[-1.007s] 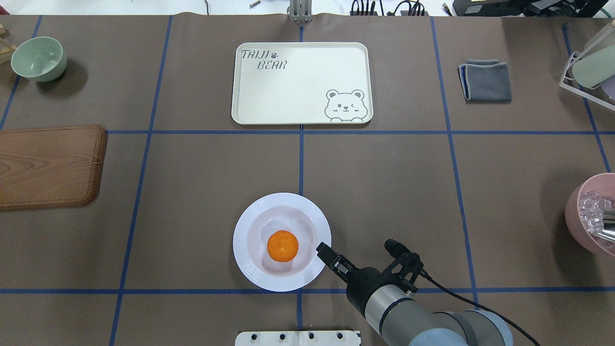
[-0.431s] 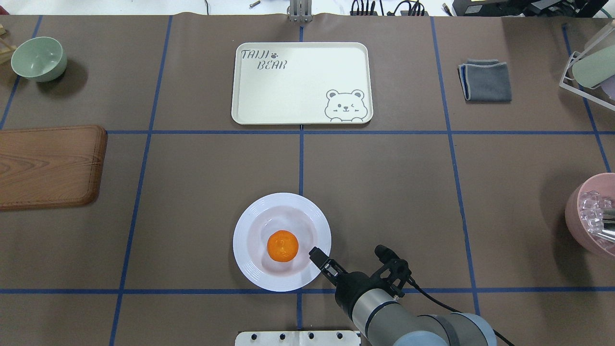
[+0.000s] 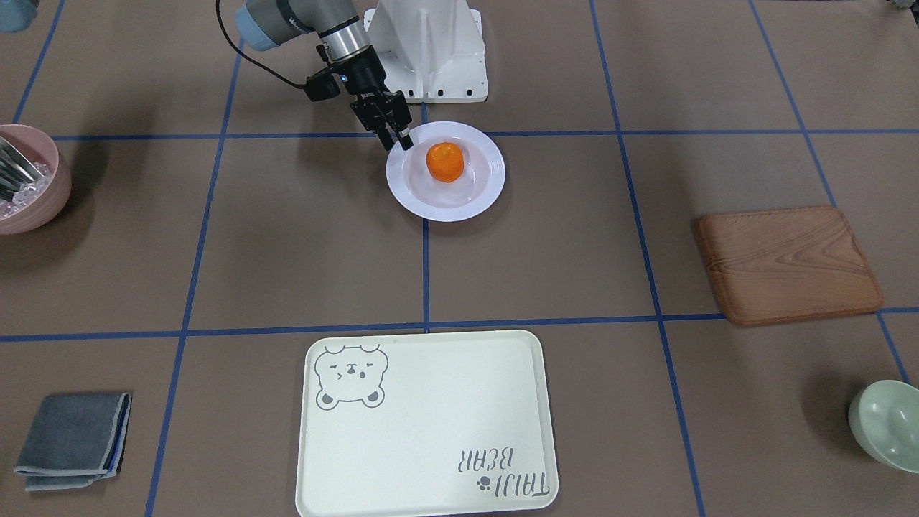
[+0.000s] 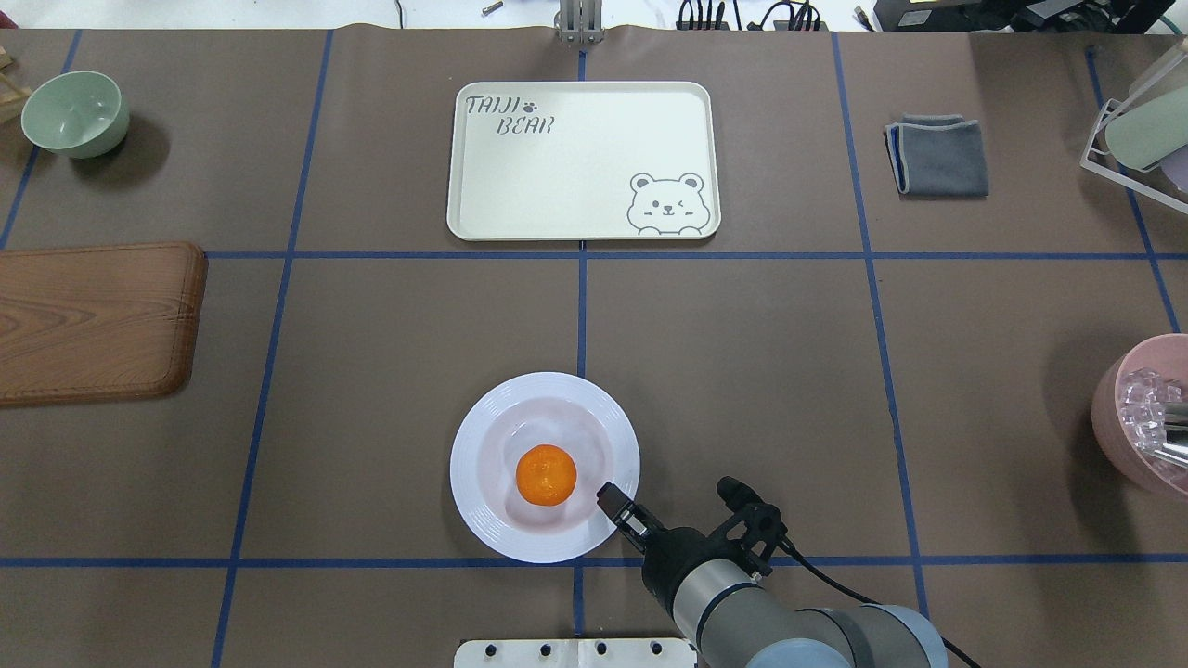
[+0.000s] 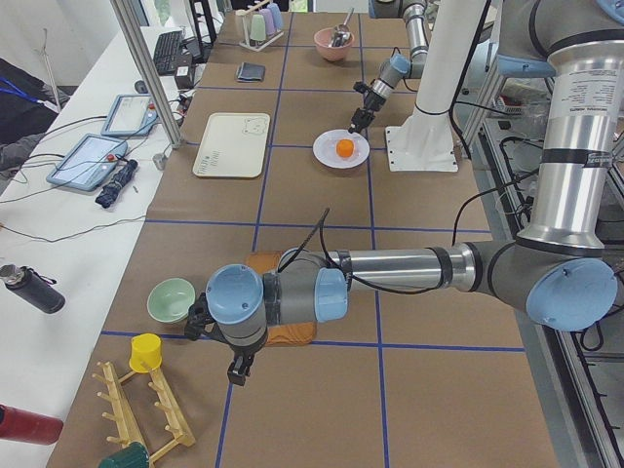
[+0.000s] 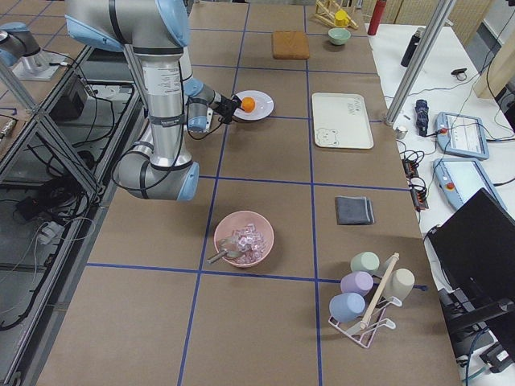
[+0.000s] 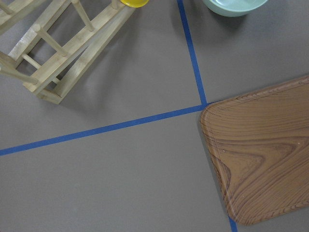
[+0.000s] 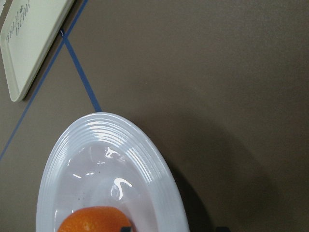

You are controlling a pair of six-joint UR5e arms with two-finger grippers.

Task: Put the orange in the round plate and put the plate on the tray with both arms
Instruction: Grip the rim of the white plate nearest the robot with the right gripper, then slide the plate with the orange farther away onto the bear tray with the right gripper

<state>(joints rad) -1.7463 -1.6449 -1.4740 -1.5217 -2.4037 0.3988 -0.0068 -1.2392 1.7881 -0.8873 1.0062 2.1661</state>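
Orange (image 4: 546,474) already inside round plate (image 4: 475,436), lower centre of overhead view. Plate not yet on tray (image 4: 575,167), upper centre, well apart. Right gripper (image 4: 610,496) low at plate's lower-right rim, fingers spread astride rim, not clenched. Left gripper (image 5: 237,369) far off, near wooden board (image 7: 260,154); whether spread or clenched, cannot tell.

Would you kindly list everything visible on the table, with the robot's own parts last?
orange: one, bright orange, in the round plate
round plate: one, white, near the robot
tray: one, cream, far side
wooden board: one, brown, robot's left
green bowl: one, pale green, far left
pink bowl: one, pink, right edge, holds ice
cloth: one, grey, far right
cup racks: two, wooden and white, table ends
right claw: one, black, open astride plate rim
left claw: one, black, beside wooden board
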